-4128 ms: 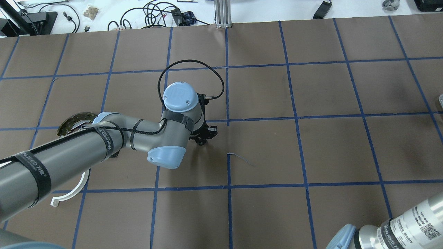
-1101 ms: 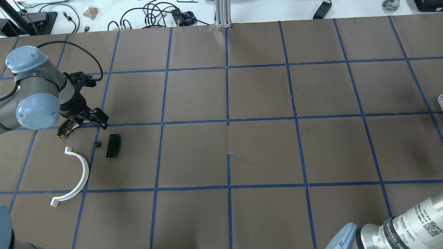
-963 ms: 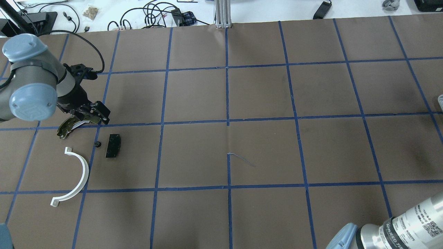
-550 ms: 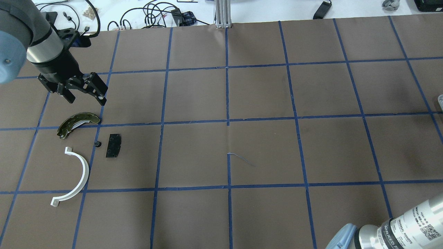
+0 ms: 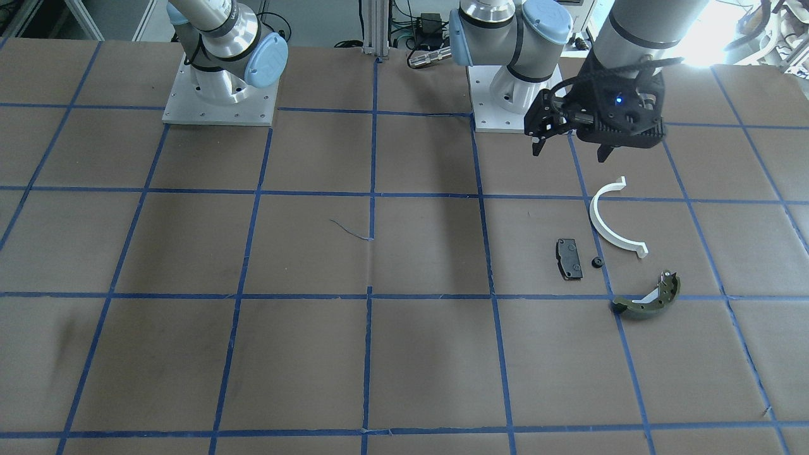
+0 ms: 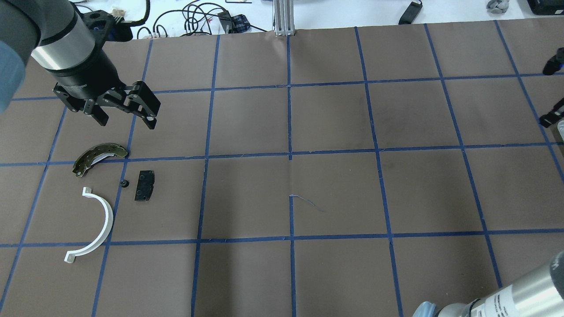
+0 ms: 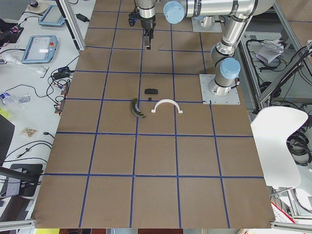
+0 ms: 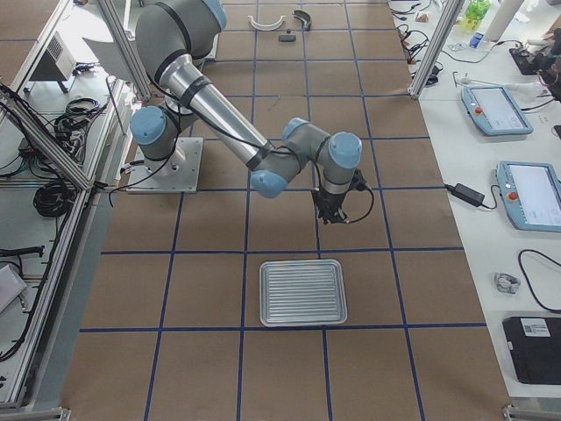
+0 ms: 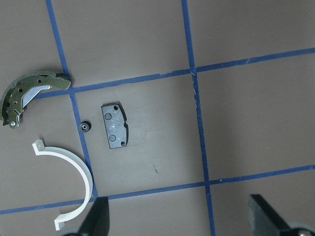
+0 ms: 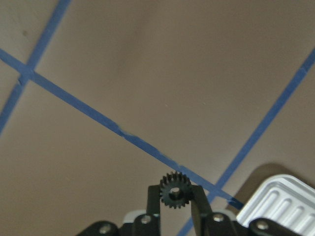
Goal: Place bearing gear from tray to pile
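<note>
Front view: left gripper (image 5: 569, 151) spread wide, empty, up off the table (image 5: 404, 354). The pile (image 5: 595, 261) lies near it: white half-ring (image 5: 616, 221), black pad (image 5: 569, 259), green brake shoe (image 5: 648, 300).

Overhead: left gripper (image 6: 127, 122) clear of the brake shoe (image 6: 99, 157).

Left wrist: fingers (image 9: 96, 219) far apart. Pad (image 9: 114, 125) and small loose gear (image 9: 84, 127) ahead of them.

Right-side view: right gripper (image 8: 330, 213) just beside the tray (image 8: 302, 292), well apart from the pile.

Right wrist: right gripper (image 10: 175, 192) pinches the bearing gear (image 10: 173, 189) between its fingertips, tray corner beside it.
</note>
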Controlling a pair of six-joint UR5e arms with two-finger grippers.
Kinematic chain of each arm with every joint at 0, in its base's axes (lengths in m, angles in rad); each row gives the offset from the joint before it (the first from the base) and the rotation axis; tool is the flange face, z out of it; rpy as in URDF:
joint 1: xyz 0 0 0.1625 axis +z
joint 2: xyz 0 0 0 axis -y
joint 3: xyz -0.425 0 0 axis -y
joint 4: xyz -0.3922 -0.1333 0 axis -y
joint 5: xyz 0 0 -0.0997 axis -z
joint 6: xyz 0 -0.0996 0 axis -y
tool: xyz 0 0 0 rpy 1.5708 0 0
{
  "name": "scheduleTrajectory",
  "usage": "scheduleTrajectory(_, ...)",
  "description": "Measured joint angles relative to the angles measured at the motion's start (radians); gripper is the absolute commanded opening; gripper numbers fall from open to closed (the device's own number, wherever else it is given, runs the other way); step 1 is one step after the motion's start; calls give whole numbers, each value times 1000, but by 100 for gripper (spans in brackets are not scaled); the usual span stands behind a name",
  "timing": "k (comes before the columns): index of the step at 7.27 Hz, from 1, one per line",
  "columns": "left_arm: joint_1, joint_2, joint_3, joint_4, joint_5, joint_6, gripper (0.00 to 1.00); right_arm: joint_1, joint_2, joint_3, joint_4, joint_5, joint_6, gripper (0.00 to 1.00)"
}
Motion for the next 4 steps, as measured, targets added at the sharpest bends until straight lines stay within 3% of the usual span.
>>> scheduleTrajectory(4, -66, 35, -36, 13, -2, -74, 100, 518, -83, 106, 3, 6, 772, 0)
